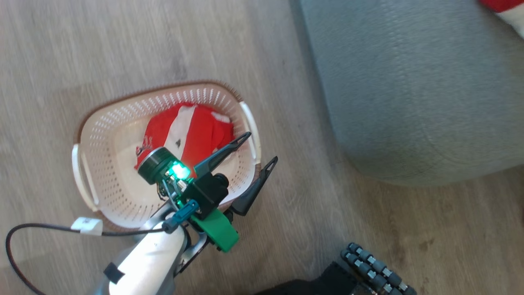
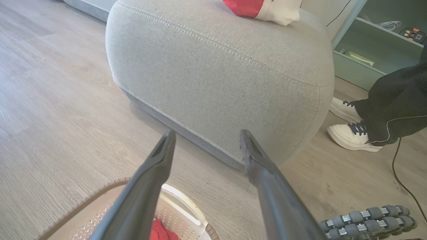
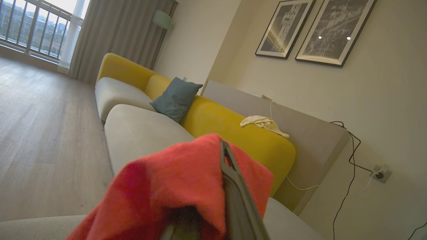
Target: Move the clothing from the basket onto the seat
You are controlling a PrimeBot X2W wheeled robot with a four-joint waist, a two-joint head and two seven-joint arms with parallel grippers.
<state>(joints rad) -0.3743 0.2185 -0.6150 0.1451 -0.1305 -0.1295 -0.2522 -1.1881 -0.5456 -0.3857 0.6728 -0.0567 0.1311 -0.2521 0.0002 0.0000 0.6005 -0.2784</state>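
Two red-and-white garments, one basket, one seat, two claws.

1. First garment [image 1: 192, 131]: red with a white panel and white lettering, crumpled inside the basket toward its far side.
2. Basket [image 1: 106, 139]: oval, cream, perforated walls, brown woven-look rim, white side handles. It stands on the wood-look floor [image 1: 82, 49], near the seat but apart from it.
3. Seat [image 1: 409, 102]: grey-green upholstered cushion with rounded corners and a stitched seam.
4. Second garment [image 3: 173, 186]: red fabric draped over the right claw, just above the seat. The left wrist view shows its red and white folds resting on the seat top.
5. Left claw [image 1: 262, 146]: fingers spread wide and empty, poised over the basket's seat-side handle. One finger is above the basket's interior, the other beyond the rim.
6. Right claw [image 3: 223, 146]: closed, gripping the second garment. One dark finger shows; the other is hidden under the cloth.
7. Surroundings: a person's white shoes [image 2: 350, 136] and dark trouser leg [image 2: 397, 106] beside the seat; yellow backrest [image 3: 233, 126]; blue-grey cushion [image 3: 176, 98]; two framed pictures [image 3: 317, 30] on the wall.
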